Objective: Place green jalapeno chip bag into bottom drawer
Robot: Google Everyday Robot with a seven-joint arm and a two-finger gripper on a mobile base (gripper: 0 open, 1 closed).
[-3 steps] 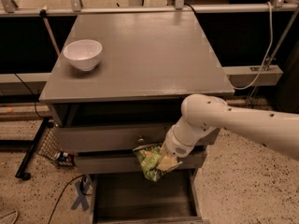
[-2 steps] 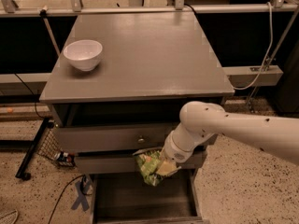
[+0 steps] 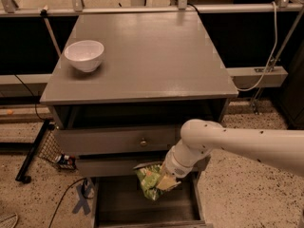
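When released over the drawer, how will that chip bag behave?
Probably floppy and light: the green jalapeno chip bag hangs crumpled from the gripper above the bottom drawer. It should land limp, not roll; its crinkly film may slip.

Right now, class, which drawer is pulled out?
The bottom drawer, lowest, its dark tray exposed; the knobbed drawer above is shut. The pincer holds the green jalapeno chip bag over it.

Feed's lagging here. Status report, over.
Tool shut on green jalapeno chip bag, over open bottom drawer. Bag not yet released. No obstruction seen below it.
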